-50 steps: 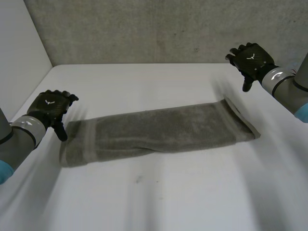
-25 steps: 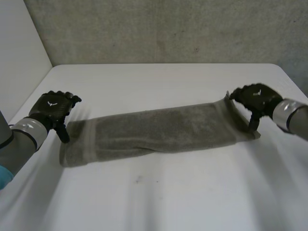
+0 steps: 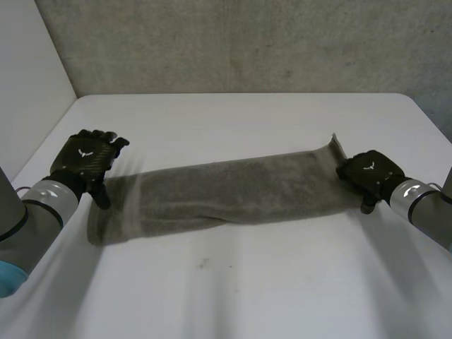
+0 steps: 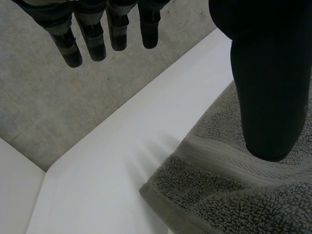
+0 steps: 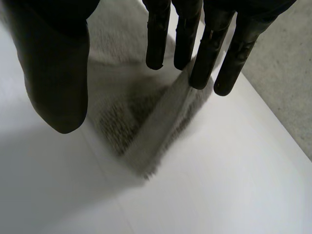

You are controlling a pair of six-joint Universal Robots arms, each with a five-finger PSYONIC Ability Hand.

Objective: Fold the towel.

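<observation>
**A:** Where does the towel lie?

**B:** The grey towel [image 3: 233, 191] lies on the white surface [image 3: 233, 296], folded into a long narrow strip across the middle. One end is near the left edge. The other end reaches toward the right edge and sits a little closer to the far edge. At that right end, one corner curls up off the surface.

**A:** And the left hand?

**B:** The left hand [image 3: 86, 159] is at the strip's left end, near the left edge of the surface. In its wrist view the fingers are straight and held well apart from the thumb, with nothing between them. The thumb hangs over the woven band near that end's corner. I cannot tell for sure whether the tip touches the pile.

**A:** The right hand?

**B:** The right hand [image 3: 369, 173] is on the strip's right end, beside the lifted corner. In its wrist view the fingers are straight and point down at the towel's corner, with their tips at the hem. The thumb stands apart from them, beside the towel's edge. No cloth is pinched, so that hand has hold of nothing either.

**A:** Anything else there?

**B:** A rough grey wall [image 3: 233, 42] stands behind the far edge.
</observation>
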